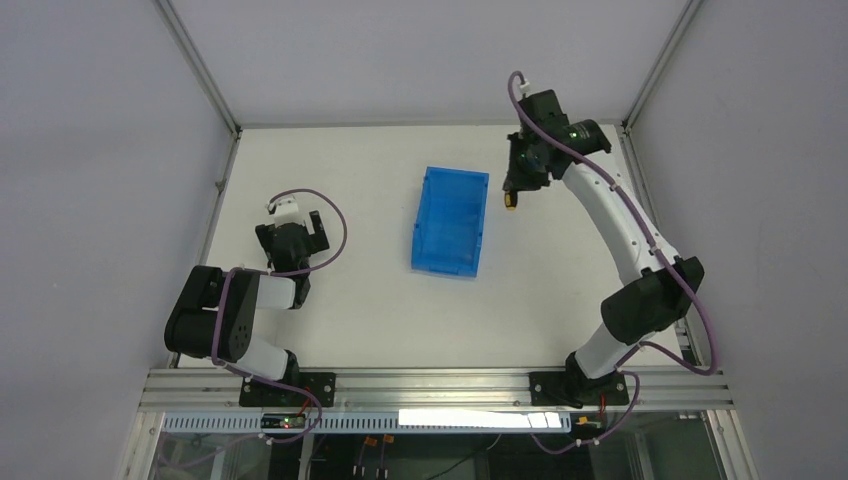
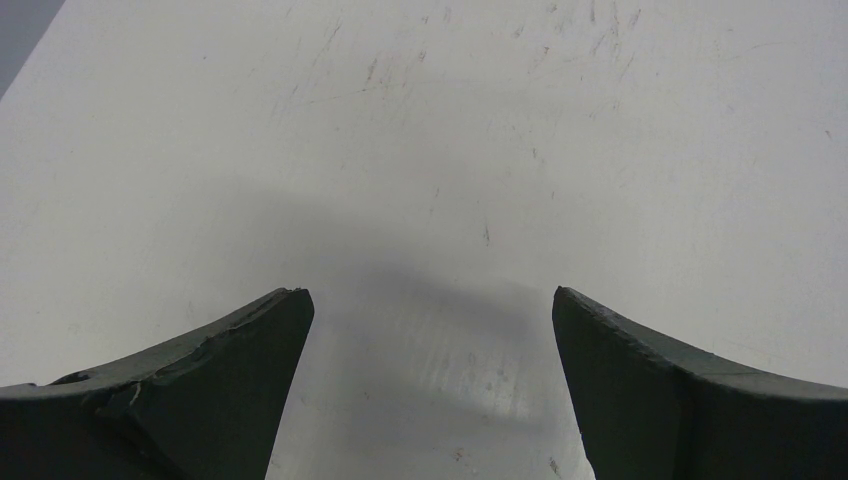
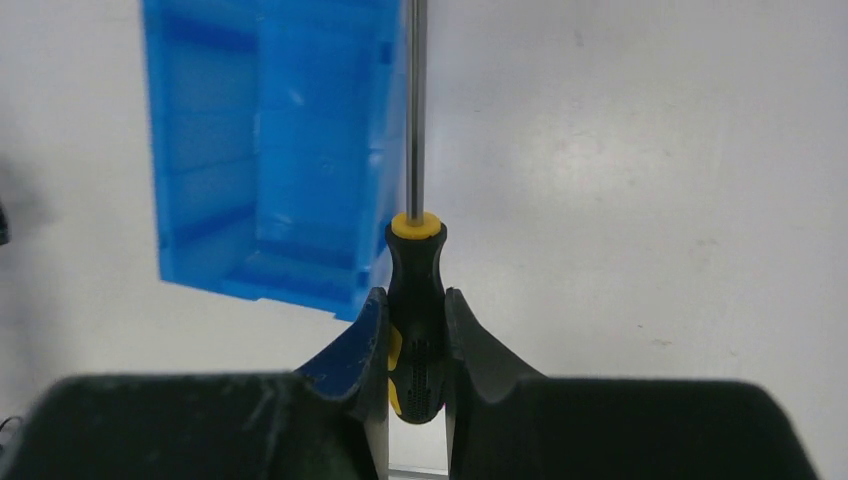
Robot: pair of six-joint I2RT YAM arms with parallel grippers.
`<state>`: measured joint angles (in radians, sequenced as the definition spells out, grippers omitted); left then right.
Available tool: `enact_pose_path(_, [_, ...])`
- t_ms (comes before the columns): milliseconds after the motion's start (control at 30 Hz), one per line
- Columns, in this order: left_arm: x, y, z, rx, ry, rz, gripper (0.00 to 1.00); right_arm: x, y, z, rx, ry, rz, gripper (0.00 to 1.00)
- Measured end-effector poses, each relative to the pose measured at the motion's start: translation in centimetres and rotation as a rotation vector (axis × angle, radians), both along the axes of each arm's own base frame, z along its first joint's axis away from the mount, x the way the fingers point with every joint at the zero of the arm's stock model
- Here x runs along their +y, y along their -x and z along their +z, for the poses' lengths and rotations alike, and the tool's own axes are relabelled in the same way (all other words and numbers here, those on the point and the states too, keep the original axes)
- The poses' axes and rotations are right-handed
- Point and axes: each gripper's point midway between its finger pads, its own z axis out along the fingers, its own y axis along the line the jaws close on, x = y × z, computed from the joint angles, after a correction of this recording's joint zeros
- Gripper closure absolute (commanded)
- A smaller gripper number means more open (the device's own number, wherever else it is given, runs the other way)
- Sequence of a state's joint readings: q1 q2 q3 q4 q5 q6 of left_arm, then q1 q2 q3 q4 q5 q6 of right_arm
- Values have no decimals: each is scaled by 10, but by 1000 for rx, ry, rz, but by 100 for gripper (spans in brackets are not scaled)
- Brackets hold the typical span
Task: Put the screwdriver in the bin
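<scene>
The screwdriver [image 3: 417, 260] has a black and yellow handle clamped between my right gripper's [image 3: 416, 300] fingers, its thin metal shaft pointing away past the top of the right wrist view. From above, the right gripper [image 1: 516, 185] sits just right of the bin's far right corner, with the yellow handle end [image 1: 511, 200] showing below it. The translucent blue bin [image 1: 451, 220] lies mid-table; in the right wrist view the bin [image 3: 270, 150] is ahead and left of the shaft. My left gripper [image 2: 430, 310] stands open over bare table, far left of the bin; the top view shows this left gripper [image 1: 302, 225] too.
The white table [image 1: 560, 290] is walled by grey panels and metal frame posts at the back corners. The right arm's links arc along the table's right side. The left arm is folded near the table's left front.
</scene>
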<state>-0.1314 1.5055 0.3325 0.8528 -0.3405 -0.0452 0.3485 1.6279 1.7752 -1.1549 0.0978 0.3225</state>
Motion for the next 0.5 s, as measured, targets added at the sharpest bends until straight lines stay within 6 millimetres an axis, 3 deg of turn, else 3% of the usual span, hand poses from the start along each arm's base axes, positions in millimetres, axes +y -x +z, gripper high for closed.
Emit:
enact_pose_path(167, [0, 0, 0, 0, 0, 0, 1, 72, 7, 9, -68, -77, 137, 100])
enact_pose_path(267, [0, 0, 0, 0, 0, 0, 1, 104, 7, 8, -90, -114, 184, 100])
enact_pose_path(433, [0, 0, 0, 0, 0, 0, 1, 139, -4, -18, -75, -135, 208, 100])
enact_pose_path(500, [0, 0, 0, 0, 0, 0, 1, 149, -7, -38, -49, -132, 207, 100])
